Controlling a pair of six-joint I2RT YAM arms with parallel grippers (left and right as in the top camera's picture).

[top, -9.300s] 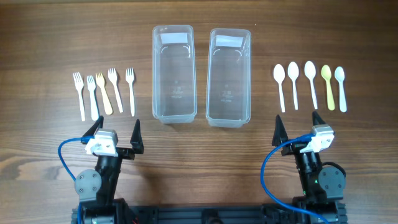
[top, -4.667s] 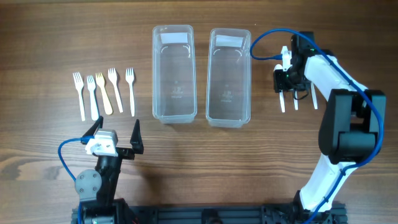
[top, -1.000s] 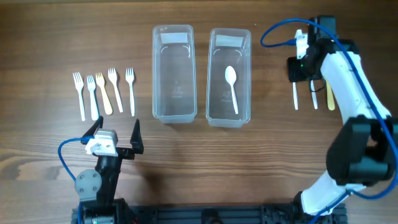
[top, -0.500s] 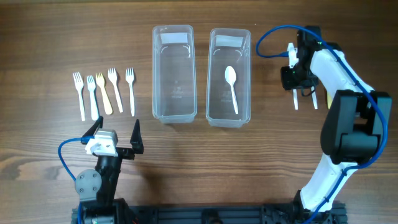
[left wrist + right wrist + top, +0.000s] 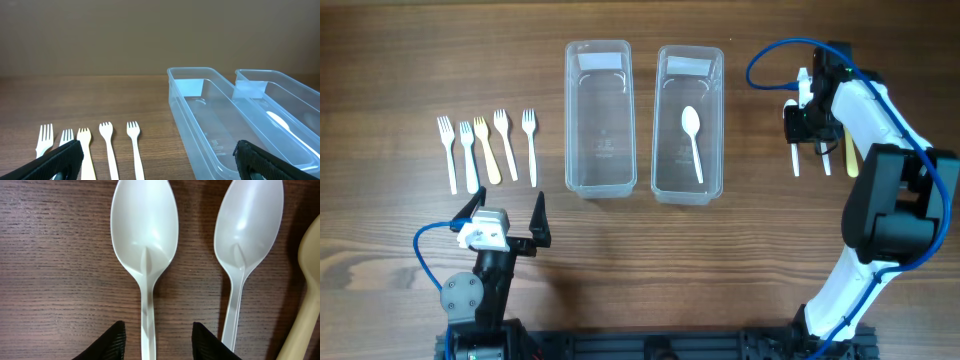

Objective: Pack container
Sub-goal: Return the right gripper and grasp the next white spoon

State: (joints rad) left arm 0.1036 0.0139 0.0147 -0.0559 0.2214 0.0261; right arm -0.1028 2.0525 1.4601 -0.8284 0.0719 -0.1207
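Two clear containers stand side by side, the left one (image 5: 600, 118) bare inside and the right one (image 5: 665, 120) holding one white spoon (image 5: 692, 140). My right gripper (image 5: 803, 128) hangs low over the row of spoons right of them. In the right wrist view it (image 5: 157, 345) is open, its fingers astride the handle of a white spoon (image 5: 144, 230) with a gap on each side. A second white spoon (image 5: 247, 225) and a yellowish one (image 5: 310, 280) lie beside it. My left gripper (image 5: 505, 225) rests open near the front, holding nothing.
Several forks (image 5: 485, 150), one of them yellowish, lie in a row left of the containers and show in the left wrist view (image 5: 107, 145). The right arm (image 5: 880, 150) reaches up along the right side of the table.
My right gripper moved forward and down to the spoon row, then slightly right, and now sits astride a white spoon's handle. The left arm has not moved.
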